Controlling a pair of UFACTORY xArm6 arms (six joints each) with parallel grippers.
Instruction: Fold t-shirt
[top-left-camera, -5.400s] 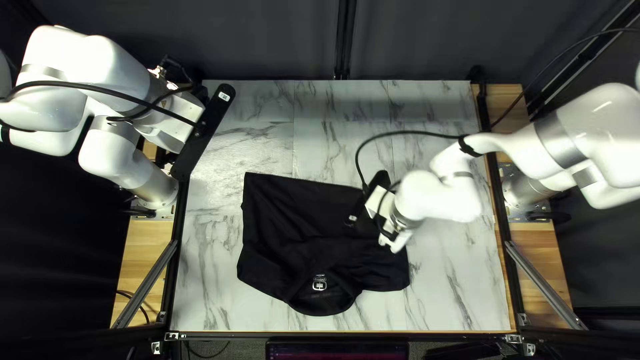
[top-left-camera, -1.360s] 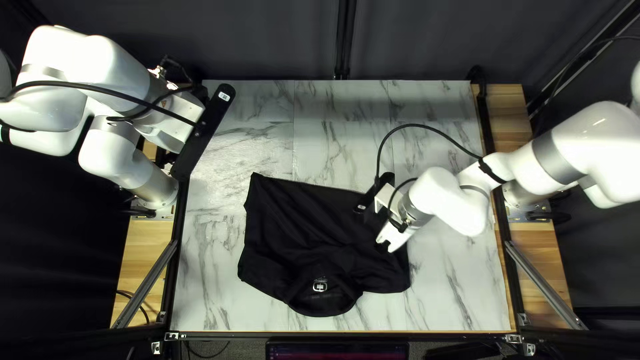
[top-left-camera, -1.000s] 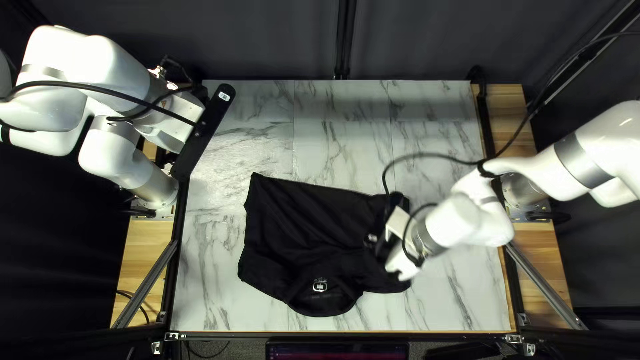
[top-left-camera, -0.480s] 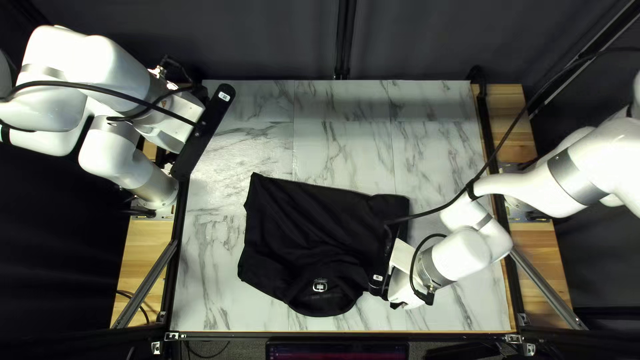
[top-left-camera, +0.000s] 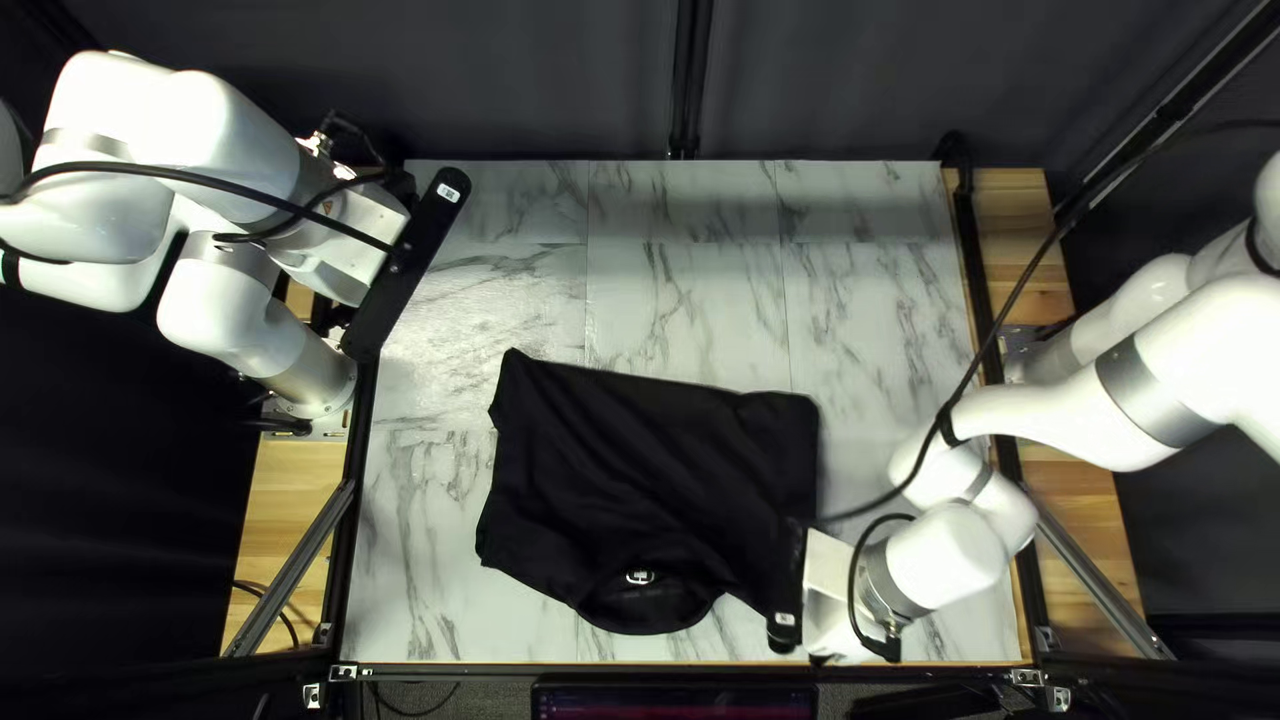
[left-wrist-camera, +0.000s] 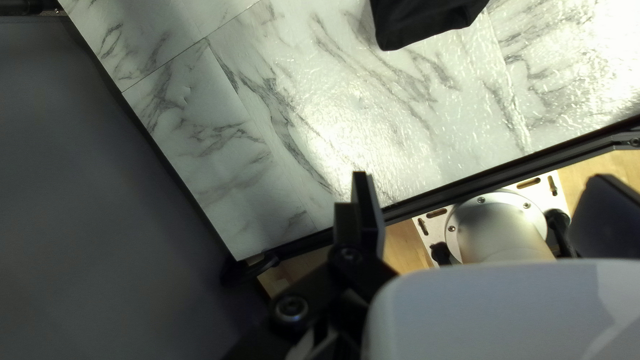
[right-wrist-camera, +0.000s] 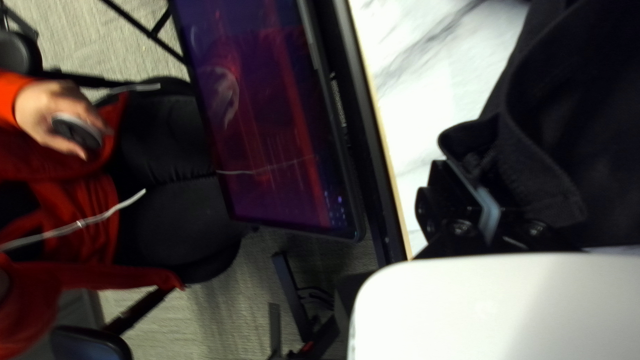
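A black t-shirt (top-left-camera: 640,480) lies partly folded in the middle of the marble table (top-left-camera: 680,260), collar toward the near edge. My right gripper (top-left-camera: 783,618) is low at the shirt's near right corner, by the table's near edge. In the right wrist view it is shut on a bunched hem of the shirt (right-wrist-camera: 575,100); black cloth wraps over one finger (right-wrist-camera: 482,205) and hides the other. My left gripper (top-left-camera: 445,195) hangs raised over the far left corner, open and empty. One of its fingers (left-wrist-camera: 362,200) shows, with a corner of the shirt (left-wrist-camera: 425,20) far ahead.
Black frame rails (top-left-camera: 1000,480) and wooden strips (top-left-camera: 1070,560) border the table on both sides. Past the near edge stands a screen (right-wrist-camera: 275,115). Beyond it a person in red holds a small device in a hand (right-wrist-camera: 55,120).
My right gripper has swept from the shirt's right middle toward the near edge, pulling the cloth with it. The shirt's right side now lies flatter and squarer. The left arm has not moved.
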